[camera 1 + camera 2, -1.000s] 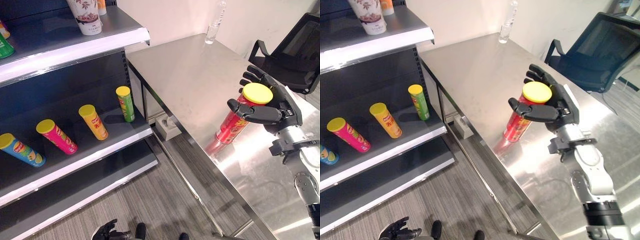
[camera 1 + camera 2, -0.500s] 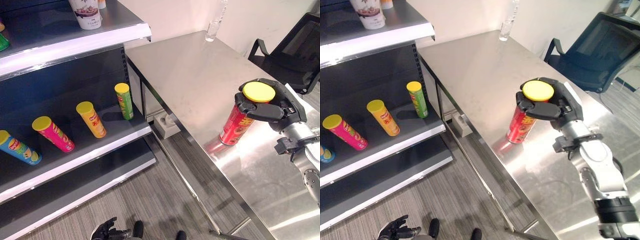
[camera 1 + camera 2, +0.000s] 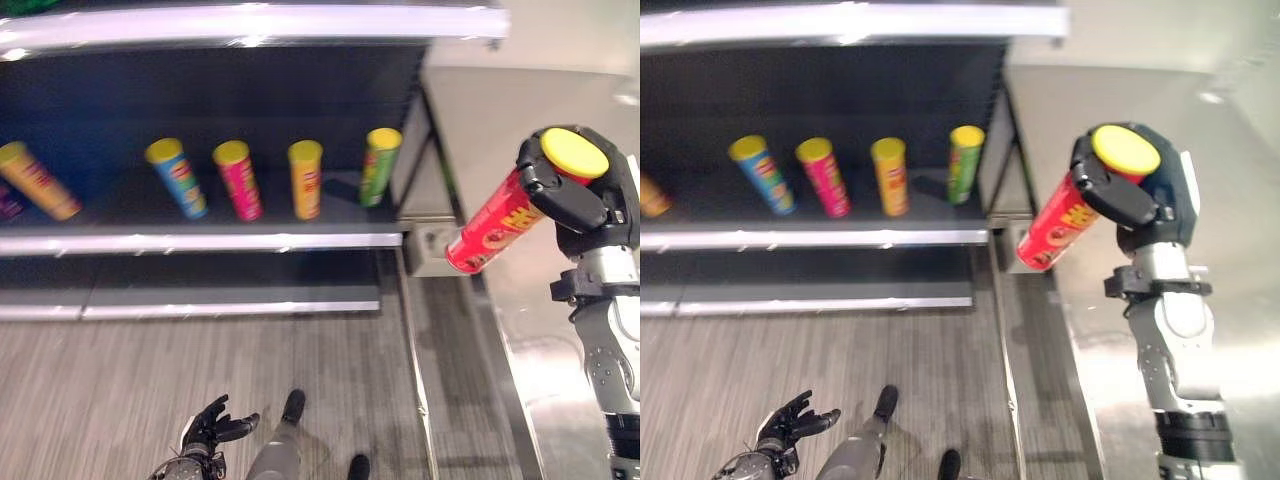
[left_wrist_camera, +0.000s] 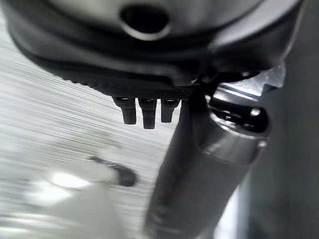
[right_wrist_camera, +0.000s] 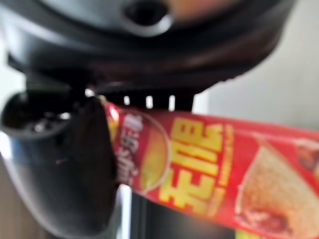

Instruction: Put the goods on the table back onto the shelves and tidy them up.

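Observation:
My right hand [image 3: 585, 205] is shut on a red chip can [image 3: 495, 228] with a yellow lid, held tilted in the air off the table's left edge. The right wrist view shows the red can [image 5: 209, 164] lying across the palm with the thumb [image 5: 65, 164] curled round it. On the dark shelf [image 3: 200, 240] stand several chip cans: a green one [image 3: 378, 165], an orange one [image 3: 305, 178], a pink one [image 3: 238, 179] and a blue one [image 3: 177, 177]. My left hand [image 3: 212, 428] hangs low over the floor with its fingers spread.
The steel table [image 3: 560, 330] runs along the right, its left edge close to the shelf's end. A white-edged upper shelf [image 3: 250, 22] spans the top. Grey plank floor [image 3: 120, 380] lies below the shelves. A pale box [image 3: 425, 245] sits on the floor beside the table.
The camera has turned toward the shelves. My right hand has lifted the red can off the table and tilted it. The left hand stays low.

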### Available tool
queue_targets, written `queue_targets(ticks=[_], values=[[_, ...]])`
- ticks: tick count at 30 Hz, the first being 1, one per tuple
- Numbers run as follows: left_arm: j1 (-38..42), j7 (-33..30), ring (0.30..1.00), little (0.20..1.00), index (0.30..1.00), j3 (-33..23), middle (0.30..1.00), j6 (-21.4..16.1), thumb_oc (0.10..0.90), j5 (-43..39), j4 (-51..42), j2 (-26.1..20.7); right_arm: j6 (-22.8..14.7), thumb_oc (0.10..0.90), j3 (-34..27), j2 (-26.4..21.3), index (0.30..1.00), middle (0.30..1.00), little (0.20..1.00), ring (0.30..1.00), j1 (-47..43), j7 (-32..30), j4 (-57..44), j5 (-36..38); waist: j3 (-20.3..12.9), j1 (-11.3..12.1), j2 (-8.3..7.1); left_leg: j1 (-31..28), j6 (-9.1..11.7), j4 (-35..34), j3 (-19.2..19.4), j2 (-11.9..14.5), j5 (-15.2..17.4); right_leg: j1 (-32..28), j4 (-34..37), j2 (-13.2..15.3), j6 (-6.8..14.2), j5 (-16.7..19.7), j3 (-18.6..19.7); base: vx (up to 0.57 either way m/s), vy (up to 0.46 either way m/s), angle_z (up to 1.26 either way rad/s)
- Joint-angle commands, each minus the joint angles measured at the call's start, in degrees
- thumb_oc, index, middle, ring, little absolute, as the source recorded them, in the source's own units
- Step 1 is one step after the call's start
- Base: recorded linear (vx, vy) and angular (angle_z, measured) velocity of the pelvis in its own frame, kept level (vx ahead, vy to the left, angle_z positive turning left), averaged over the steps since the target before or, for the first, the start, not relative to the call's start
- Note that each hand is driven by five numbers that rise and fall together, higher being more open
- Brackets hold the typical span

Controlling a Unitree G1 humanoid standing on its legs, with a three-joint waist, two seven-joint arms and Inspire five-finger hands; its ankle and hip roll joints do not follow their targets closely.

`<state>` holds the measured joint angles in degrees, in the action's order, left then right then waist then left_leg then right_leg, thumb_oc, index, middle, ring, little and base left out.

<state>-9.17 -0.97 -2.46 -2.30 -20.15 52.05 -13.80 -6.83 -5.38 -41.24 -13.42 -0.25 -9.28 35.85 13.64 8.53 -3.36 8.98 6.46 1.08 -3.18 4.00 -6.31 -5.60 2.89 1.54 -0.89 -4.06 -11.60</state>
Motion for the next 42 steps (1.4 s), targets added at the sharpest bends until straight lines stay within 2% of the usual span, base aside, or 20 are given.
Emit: queue_targets(ticks=[1,4,7,9,10,14,17,21,24,27,29,33,34,35,36,37,38,40,41,42], values=[[1.88,-1.59,0.9,0.9,0.9,1.41,0.9,-3.33,0.8,0.61,-2.47,-3.77,-8.63,0.4,-7.26,-2.17,0.3,0.3,0.3,0.3,-5.67,-1.46,-6.51,-2.99,-5.18,-3.62,-2.35,-1.12,2.82,1.74,0.54,6.68,3.57,3.09,-6.12,6.79,9.08,-4.21,-1.27,-0.3,0.291,0.74],[2.48,-2.21,0.9,0.9,0.9,0.91,0.9,-3.85,0.8,1.21,-3.36,-3.96,-8.35,0.4,-7.13,-1.1,0.3,0.3,0.3,0.3,-3.75,-0.9,-6.65,-3.35,-5.56,-5.7,-1.47,-6.68,4.07,5.43,0.47,13.75,3.29,4.53,-6.01,9.88,10.05,-2.12,-2.7,-0.19,0.316,0.89],[1.86,-2.27,0.9,0.9,0.9,0.99,0.9,-4.16,0.8,2.38,-3.98,-4.65,-7.47,0.4,-6.59,0.14,0.3,0.3,0.3,0.3,-3.16,0.2,-6.72,-2.79,-6.7,-6.91,0.11,-11.09,6.47,5.18,-2.92,15.32,4.34,6.35,-5.83,12.53,12.15,0.95,-1.87,-0.13,0.477,0.64],[1.5,-1.97,0.9,0.9,0.9,0.8,0.9,-4.24,0.8,2.68,-4.39,-4.73,-7.01,0.4,-6.38,1.04,0.3,0.3,0.3,0.3,-3.02,0.7,-7.34,-2.7,-7.29,-7.32,0.57,-11.85,6.62,3.87,-2.13,14.64,7.82,6.41,-4.51,13.49,13.12,2.73,-1.31,-0.11,0.485,0.1],[1.98,-1.78,0.9,0.9,0.9,1.14,0.9,-4.23,0.8,4.59,-3.62,-5.35,-7.27,0.4,-6.5,3.16,0.3,0.3,0.3,0.3,-2.84,0.89,-7.67,-2.89,-7.38,-7.52,0.78,-11.89,5.7,2.95,0.17,12.82,12.59,6.67,-1.88,16.13,14.76,6.86,-1.72,-0.19,0.524,-0.08],[3.28,-1.53,0.9,0.9,0.9,0.5,0.9,-4.4,0.8,6.98,-3.93,-8.42,-6.8,0.4,-4.27,6.13,0.3,0.3,0.3,0.3,-4.21,0.76,-9.47,-6.54,-5.77,-7.67,0.21,-7.86,2.82,4.97,3.04,6.67,15.67,10.83,1.81,21.52,15.89,14.67,-1.19,-0.28,0.496,-0.1],[3.66,-1.78,0.9,0.9,0.9,-0.54,0.9,-3.94,0.8,6.66,-3.36,-9.1,-6.48,0.4,-0.96,6.38,0.3,0.3,0.3,0.3,-4.82,1.04,-9.98,-9.01,-4.09,-7.6,1.09,-5.31,0.84,6.08,4.35,3.93,14.3,11.22,-4.92,18.23,13.34,9.07,1.38,-0.28,0.439,-0.03],[1.62,-1.06,0.9,0.9,0.9,-1.48,0.9,-3.43,0.8,6.31,-3.0,-8.74,-5.87,0.4,1.79,4.88,0.3,0.3,0.3,0.3,-4.96,2.49,-9.48,-11.66,-4.93,-5.85,1.66,-4.7,-1.57,2.66,4.73,-0.15,11.51,8.65,-13.65,8.14,10.2,-2.44,0.6,-0.13,0.337,0.11],[0.75,-0.48,0.9,0.9,0.9,-0.83,0.9,-3.04,0.8,5.93,-2.74,-7.35,-5.77,0.4,3.4,4.7,0.3,0.3,0.3,0.3,-4.97,2.16,-8.5,-13.89,-5.35,-4.72,0.43,-4.79,-2.31,1.39,4.21,-3.85,10.94,6.32,-11.06,2.65,7.68,-5.65,3.29,-0.06,0.185,0.13],[2.61,-1.03,0.9,0.9,0.9,0.15,0.9,-3.43,0.8,4.06,-2.79,-5.74,-5.88,0.4,5.07,4.38,0.3,0.3,0.3,0.3,-5.77,1.63,-8.22,-14.19,-2.73,-5.06,0.02,-0.51,-0.52,8.41,3.24,-5.97,12.17,6.79,-8.33,2.8,7.23,-3.89,4.02,-0.11,0.087,0.37],[2.66,-0.89,0.9,0.9,0.9,1.05,0.9,-3.38,0.8,3.69,-4.33,-4.45,-5.11,0.4,5.24,3.43,0.3,0.3,0.3,0.3,-4.85,1.43,-7.66,-16.2,-1.63,-5.82,0.58,1.97,0.32,12.94,5.66,-4.04,12.98,5.59,-6.05,3.74,7.19,-3.67,2.82,-0.06,0.174,0.9],[1.75,-0.69,0.9,0.9,0.9,2.18,0.9,-3.07,0.8,4.83,-5.17,-4.07,-4.35,0.4,7.07,4.26,0.3,0.3,0.3,0.3,-4.68,1.06,-6.12,-18.18,-2.09,-5.5,1.43,2.12,0.48,9.84,5.52,0.65,11.17,4.95,-3.69,5.22,8.43,-2.71,2.48,0.01,0.241,0.35],[1.98,-1.04,0.9,0.9,0.9,2.37,0.9,-3.19,0.8,5.57,-5.09,-4.64,-4.39,0.4,7.45,4.89,0.3,0.3,0.3,0.3,-4.47,0.39,-5.19,-19.3,-2.77,-5.35,1.46,2.86,1.7,6.49,4.11,5.17,8.17,5.14,-2.48,6.99,9.62,-2.38,2.23,0.04,0.195,0.12],[1.94,-1.05,0.9,0.9,0.9,2.37,0.9,-3.19,0.8,5.57,-5.09,-4.65,-4.41,0.4,7.47,4.91,0.3,0.3,0.3,0.3,-4.44,0.38,-5.17,-19.32,-2.8,-5.42,1.48,2.7,1.81,6.18,4.03,5.23,8.04,5.04,-2.41,6.9,9.57,-2.4,2.13,0.18,0.603,0.11],[1.87,-2.33,0.9,0.9,0.9,2.52,0.9,-3.54,0.8,5.59,-5.43,-5.46,-4.5,0.4,7.87,5.73,0.3,0.3,0.3,0.3,-3.9,-1.38,-4.09,-21.62,-3.74,-5.13,1.96,4.23,4.7,0.72,0.72,12.04,3.45,4.48,-1.19,10.05,11.67,-2.5,3.48,0.27,0.724,0.36],[1.52,-3.31,0.9,0.9,0.9,2.83,0.9,-3.7,0.8,6.23,-5.3,-6.09,-4.32,0.4,8.13,6.75,0.3,0.3,0.3,0.3,-3.87,-2.75,-3.64,-22.96,-4.09,-4.79,2.94,5.34,6.37,0.16,-2.69,14.15,0.95,3.08,-0.15,12.15,13.11,-2.49,4.68,0.26,0.729,0.48],[1.49,-3.32,0.9,0.9,0.9,2.82,0.9,-3.7,0.8,6.23,-5.31,-6.09,-4.32,0.4,8.16,6.76,0.3,0.3,0.3,0.3,-3.87,-2.77,-3.63,-22.98,-4.06,-4.91,2.97,5.38,6.39,0.23,-2.83,14.15,1.0,2.92,-0.04,12.11,13.1,-2.46,4.54,0.27,0.705,0.22],[2.06,-2.8,0.9,0.9,0.9,4.43,0.9,-4.0,0.8,8.17,-5.48,-6.91,-3.94,0.4,8.22,8.96,0.3,0.3,0.3,0.3,-4.51,-3.59,-4.38,-26.47,-5.11,-5.5,5.55,4.78,6.71,4.42,-5.33,9.51,6.83,2.63,1.17,19.65,15.3,3.48,6.03,0.24,0.802,-0.21],[2.1,-2.8,0.9,0.9,0.9,4.44,0.9,-4.01,0.8,8.18,-5.46,-6.94,-3.91,0.4,8.19,9.0,0.3,0.3,0.3,0.3,-4.49,-3.61,-4.42,-26.51,-5.16,-5.56,5.34,5.26,6.55,5.24,-5.38,9.12,7.27,2.59,1.36,19.98,15.48,3.59,5.94,0.04,0.927,-0.06],[2.83,-2.97,0.9,0.9,0.9,4.52,0.9,-3.6,0.8,9.69,-5.03,-8.48,-3.41,0.4,10.44,11.9,0.3,0.3,0.3,0.3,-7.57,-4.8,-3.98,-28.14,-4.05,-5.07,5.89,5.7,4.23,10.05,-0.34,5.51,11.94,7.1,1.33,24.6,14.38,12.22,4.71,-0.07,0.65,0.04]])
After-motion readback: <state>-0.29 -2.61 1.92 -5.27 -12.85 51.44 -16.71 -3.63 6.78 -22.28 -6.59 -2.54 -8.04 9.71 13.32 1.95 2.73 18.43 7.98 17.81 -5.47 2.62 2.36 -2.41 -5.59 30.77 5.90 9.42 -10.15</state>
